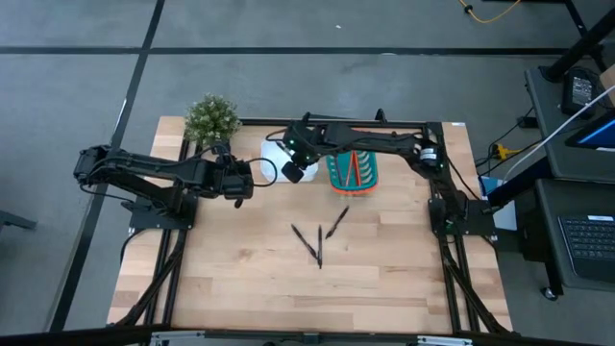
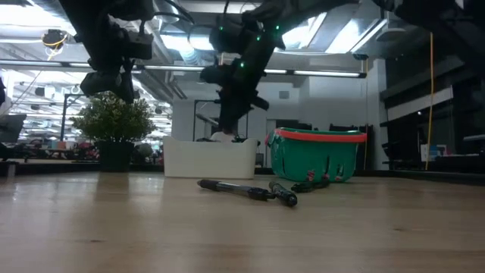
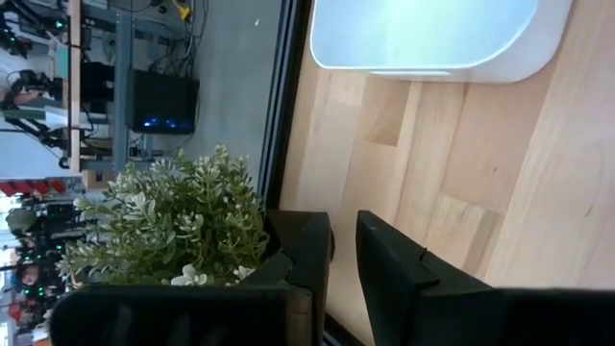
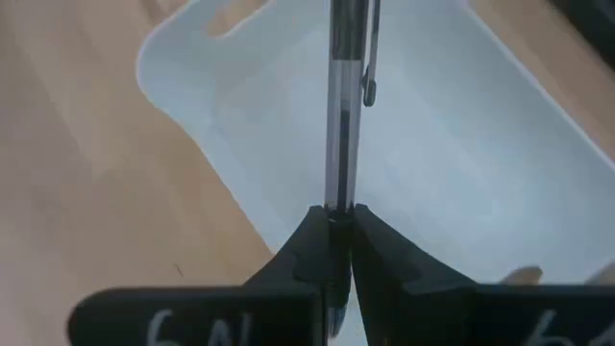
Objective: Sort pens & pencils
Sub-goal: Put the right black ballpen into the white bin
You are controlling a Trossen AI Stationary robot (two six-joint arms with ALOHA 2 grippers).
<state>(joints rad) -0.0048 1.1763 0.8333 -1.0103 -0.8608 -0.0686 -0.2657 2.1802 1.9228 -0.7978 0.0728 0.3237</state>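
Note:
My right gripper (image 4: 338, 216) is over the white tray (image 4: 461, 173), shut on a dark pen (image 4: 344, 106) with a clear barrel and a clip. In the high view it (image 1: 293, 168) covers part of the tray (image 1: 274, 154). Three more dark pens (image 1: 317, 240) lie flat on the table in front of the tray. Red and orange pencils (image 1: 352, 168) sit in the green basket (image 1: 351, 189) to the tray's right. My left gripper (image 1: 252, 181) hangs left of the tray, open by a narrow gap (image 3: 343, 250), touching nothing. My right gripper pinches the pen between its two fingertips at the end opposite the clip (image 4: 338, 207). The fingers come from above, pointing down, and the pen sticks out crosswise to them. The pen is lifted clear, its clip end (image 4: 367, 86) over the inside of the tray.
A small potted plant (image 1: 211, 117) stands at the table's far left, close to my left gripper (image 3: 173, 231). The basket (image 2: 314, 155) stands right beside the tray (image 2: 211, 158). The table's near half holds only the three pens (image 2: 242, 188).

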